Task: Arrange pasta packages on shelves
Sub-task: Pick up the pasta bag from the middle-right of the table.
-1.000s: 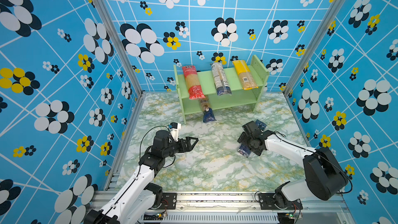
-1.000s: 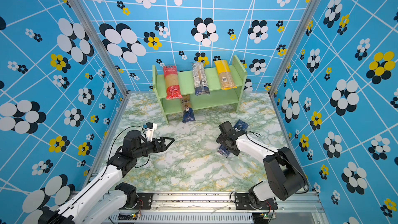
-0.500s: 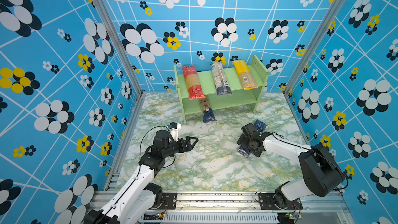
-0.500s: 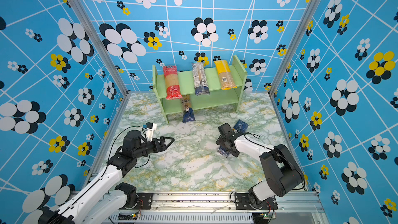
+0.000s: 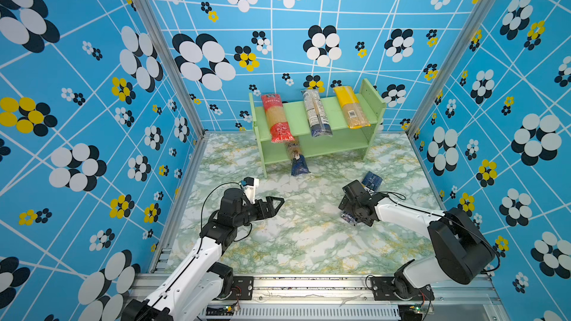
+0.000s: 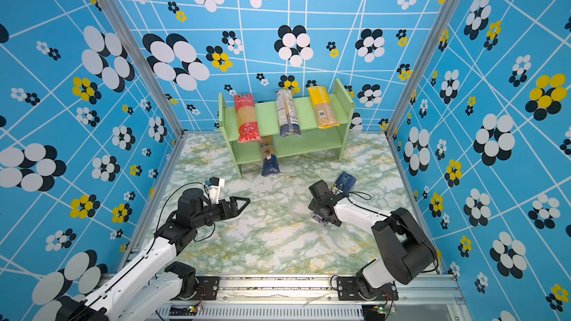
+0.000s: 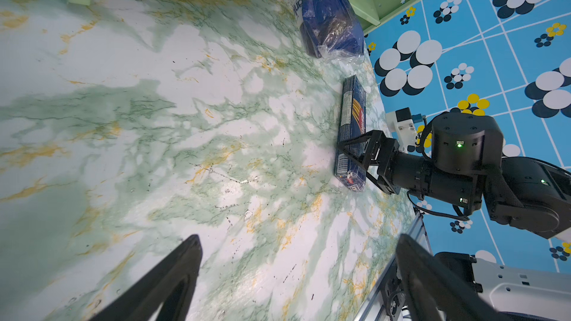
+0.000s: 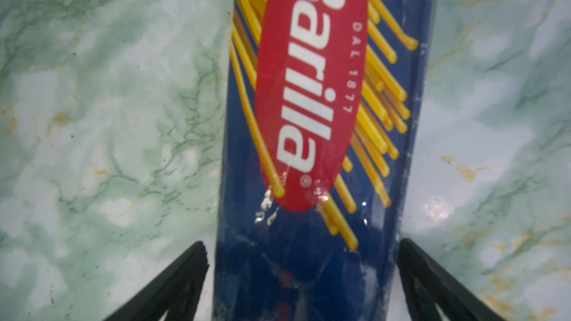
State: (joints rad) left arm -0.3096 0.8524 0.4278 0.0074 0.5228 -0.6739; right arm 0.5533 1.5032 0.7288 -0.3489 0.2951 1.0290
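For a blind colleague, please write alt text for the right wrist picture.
A dark blue Barilla spaghetti pack lies on the green marbled table, seen close, with one black finger of the open right gripper on each side.

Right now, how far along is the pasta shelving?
Done: red pack, clear pack and yellow pack lie on the top shelf; the brownish pack sits in the lower tier, blue end sticking out. In hand: the open right gripper straddles the Barilla pack, not yet closed. Remaining: shelve it. The left gripper hangs open.
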